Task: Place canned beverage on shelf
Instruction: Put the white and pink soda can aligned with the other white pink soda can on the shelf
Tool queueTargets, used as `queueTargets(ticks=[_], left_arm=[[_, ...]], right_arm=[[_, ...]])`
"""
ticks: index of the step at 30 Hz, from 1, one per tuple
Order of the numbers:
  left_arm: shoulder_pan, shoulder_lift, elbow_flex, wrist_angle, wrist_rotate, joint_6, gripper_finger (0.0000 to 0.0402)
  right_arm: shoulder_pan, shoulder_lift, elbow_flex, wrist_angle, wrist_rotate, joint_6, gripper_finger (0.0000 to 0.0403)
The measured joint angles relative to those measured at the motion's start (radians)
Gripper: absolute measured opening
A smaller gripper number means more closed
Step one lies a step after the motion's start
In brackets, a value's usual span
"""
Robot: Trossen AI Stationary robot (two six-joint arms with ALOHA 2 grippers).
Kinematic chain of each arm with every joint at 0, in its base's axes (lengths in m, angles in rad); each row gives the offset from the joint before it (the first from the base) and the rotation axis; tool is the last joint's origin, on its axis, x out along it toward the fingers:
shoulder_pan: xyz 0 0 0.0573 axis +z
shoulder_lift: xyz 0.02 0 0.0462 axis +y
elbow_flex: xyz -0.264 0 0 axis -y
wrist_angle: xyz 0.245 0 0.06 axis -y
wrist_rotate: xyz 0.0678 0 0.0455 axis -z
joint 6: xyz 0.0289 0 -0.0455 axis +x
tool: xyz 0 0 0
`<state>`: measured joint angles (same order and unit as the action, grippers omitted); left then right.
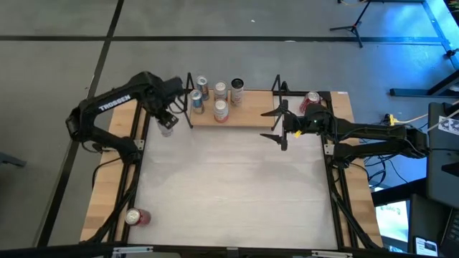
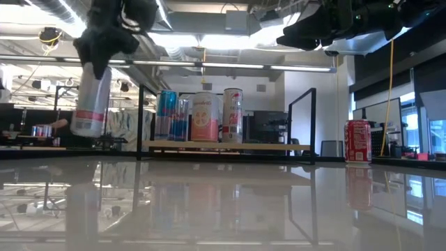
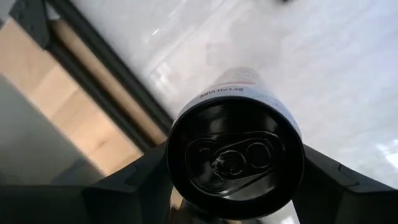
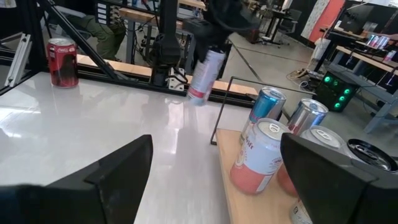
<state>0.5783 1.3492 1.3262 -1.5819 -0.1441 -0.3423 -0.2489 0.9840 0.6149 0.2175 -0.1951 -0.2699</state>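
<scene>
A slim white can with a pink band (image 2: 90, 101) hangs above the table, left of the shelf's left end, with my left gripper (image 1: 167, 123) shut on it. The shelf (image 1: 251, 117), a light-wood board in a black frame, lies along the table's far edge. Several cans (image 1: 220, 100) stand on its left half; the low view shows them as blue, pink and white cans (image 2: 202, 117). My right gripper (image 1: 280, 125) hovers open over the shelf's right part with nothing between its fingers (image 4: 118, 180). My left gripper pinches the can's upper end (image 3: 176, 152), just below the top rim, between its two fingers (image 3: 134, 183). The fingers come from above, pointing down. The can hangs below them, slightly tilted, its bottom (image 2: 86, 132) clear of the table.
A red cola can (image 2: 358, 141) stands on the table right of the shelf. Another red can (image 1: 136, 216) stands near the table's near left corner. Upright black loops (image 1: 189, 100) close the shelf's ends. The white tabletop (image 1: 237, 179) in front of the shelf is bare.
</scene>
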Motion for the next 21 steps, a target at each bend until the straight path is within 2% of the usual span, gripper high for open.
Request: queueTargets(ticks=[2,7,12,17,21], left_arm=[[-0.071,-0.012,0.0,0.004,0.001,-0.031,0.024],[-0.238,-0.013,0.001,0.06,0.093,-0.074,0.024],[-0.393,-0.013,0.001,0.218,0.108,-0.061,0.0241],[-0.556,-0.007,0.001,0.369,0.109,-0.048,0.0241],[-0.682,0.032,0.001,0.495,0.063,-0.035,0.0241]], right_arm=[[0.0,0.0,0.0,0.001,0.0,0.0,0.0349],[0.0,0.0,0.0,0.001,0.0,0.0,0.0349],[0.0,0.0,0.0,0.011,-0.009,0.005,0.0349],[0.001,0.0,0.0,0.001,-0.12,0.05,0.0349],[0.036,0.0,0.0,-0.003,-0.225,0.057,0.0349]])
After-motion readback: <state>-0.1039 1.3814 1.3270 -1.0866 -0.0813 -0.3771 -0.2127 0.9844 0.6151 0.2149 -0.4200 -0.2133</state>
